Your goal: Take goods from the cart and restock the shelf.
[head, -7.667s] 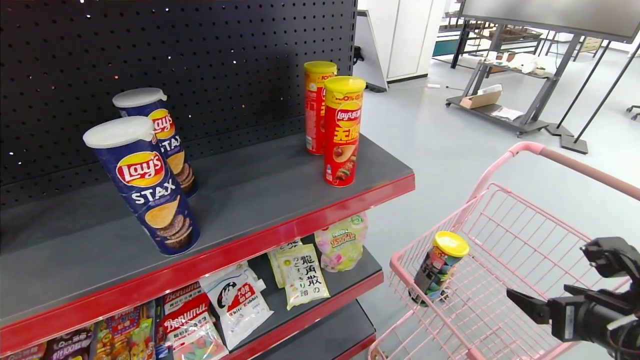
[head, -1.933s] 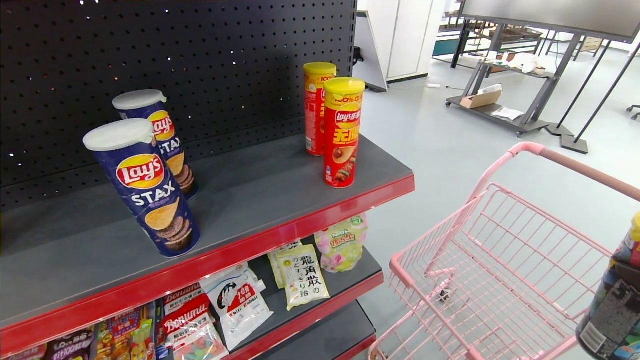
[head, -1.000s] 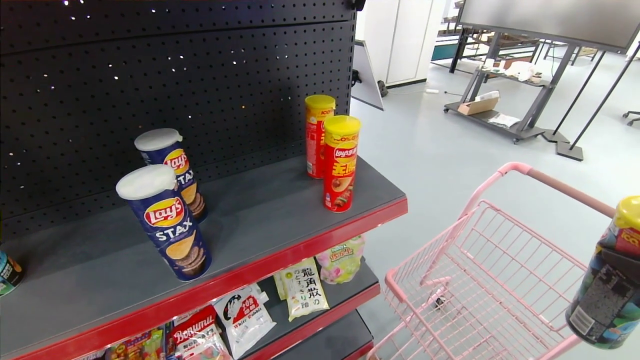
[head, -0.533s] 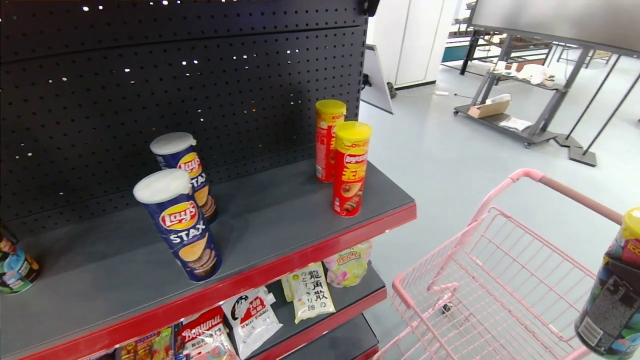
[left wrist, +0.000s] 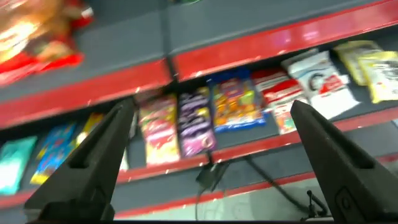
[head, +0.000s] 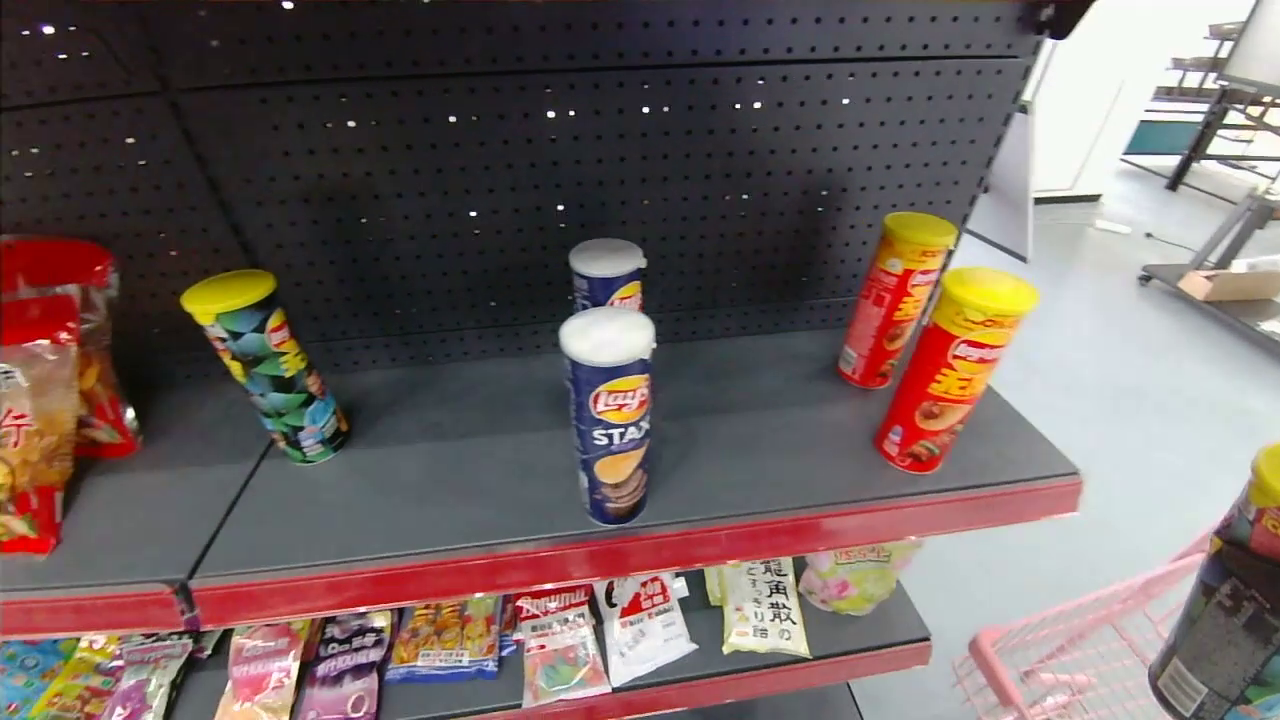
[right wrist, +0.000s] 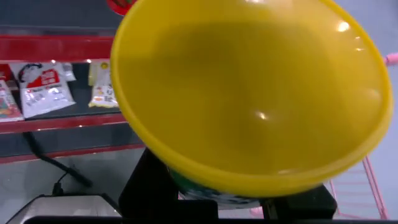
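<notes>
Head view: the shelf point(head: 640, 548) carries a patterned can point(head: 265, 365) at 9 o'clock, blue cans point(head: 608, 415) at centre and red cans point(head: 950, 370) at 2 o'clock. The held can point(head: 1225, 600) hangs tilted at 4 o'clock, off the shelf's end and beside the cart point(head: 1080, 655). Left wrist view: the left gripper point(left wrist: 211, 106) is spread wide and empty, facing the snack bags point(left wrist: 236, 112) on a lower tier. Right wrist view: the right gripper point(right wrist: 224, 198) is clamped around the held can just under its yellow lid point(right wrist: 249, 93) (which hides the contact itself). Probable hazards: a swing toward the patterned can passes the red cans, which are tall, narrow and easily toppled, and a can released tilted may roll over the red edge.
</notes>
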You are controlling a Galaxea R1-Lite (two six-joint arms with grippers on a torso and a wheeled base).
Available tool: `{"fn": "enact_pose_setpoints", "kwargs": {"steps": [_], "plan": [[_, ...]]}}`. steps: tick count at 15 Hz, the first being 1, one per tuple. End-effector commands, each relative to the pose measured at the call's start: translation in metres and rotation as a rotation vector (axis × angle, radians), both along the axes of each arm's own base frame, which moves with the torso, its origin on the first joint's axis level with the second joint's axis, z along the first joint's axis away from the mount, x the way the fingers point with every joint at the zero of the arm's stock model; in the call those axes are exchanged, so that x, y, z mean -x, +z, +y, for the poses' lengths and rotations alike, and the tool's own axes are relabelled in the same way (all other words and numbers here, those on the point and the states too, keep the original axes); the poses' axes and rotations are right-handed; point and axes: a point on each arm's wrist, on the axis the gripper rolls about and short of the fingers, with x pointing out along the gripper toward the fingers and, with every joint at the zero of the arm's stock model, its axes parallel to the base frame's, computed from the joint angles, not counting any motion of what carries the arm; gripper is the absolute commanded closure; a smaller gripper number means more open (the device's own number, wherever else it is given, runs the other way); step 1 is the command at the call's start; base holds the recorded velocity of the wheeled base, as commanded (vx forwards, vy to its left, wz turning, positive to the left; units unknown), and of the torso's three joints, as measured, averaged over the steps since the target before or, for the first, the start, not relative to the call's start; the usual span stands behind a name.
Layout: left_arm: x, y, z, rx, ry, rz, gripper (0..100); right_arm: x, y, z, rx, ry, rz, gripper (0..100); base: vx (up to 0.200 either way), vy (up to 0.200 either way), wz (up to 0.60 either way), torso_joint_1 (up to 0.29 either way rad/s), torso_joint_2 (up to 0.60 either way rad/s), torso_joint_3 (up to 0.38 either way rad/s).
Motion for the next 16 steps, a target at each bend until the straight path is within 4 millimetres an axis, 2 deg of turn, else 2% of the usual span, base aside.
{"fn": "enact_pose_setpoints", "kwargs": {"steps": [1,2,6,8,12,14,16], "plan": [[0.000,0.000,0.000,0.000,0.001,-0.001,0,0.007,-0.002,-0.001,-0.002,-0.004,-0.015,100,0.000,0.000,0.60,0.002,0.01,0.002],[0.000,0.000,0.000,-0.002,0.001,0.003,0,0.012,-0.004,-0.002,-0.002,-0.008,-0.029,100,0.000,0.000,0.60,0.002,0.00,0.007],[0.000,0.002,0.000,-0.003,0.006,0.004,0,0.034,-0.009,-0.006,-0.016,-0.026,-0.099,100,0.000,0.000,0.00,0.000,0.00,0.000],[-0.002,0.006,-0.001,-0.013,0.033,0.029,0,0.057,-0.018,-0.008,-0.041,-0.018,-0.181,100,0.000,0.000,0.00,0.000,0.00,0.000],[-0.005,0.013,-0.007,0.022,0.179,0.090,0,0.082,-0.037,-0.011,-0.040,-0.024,-0.256,100,0.000,0.000,0.00,0.000,0.00,0.000],[-0.002,0.008,-0.009,0.020,0.244,0.119,0,0.087,-0.042,-0.012,-0.033,-0.037,-0.277,100,0.000,0.000,0.00,0.000,0.00,0.000],[0.004,0.003,-0.009,0.041,0.214,0.076,0,0.088,-0.043,-0.012,-0.034,-0.029,-0.280,100,0.000,0.000,0.00,0.000,0.00,0.000]]}}
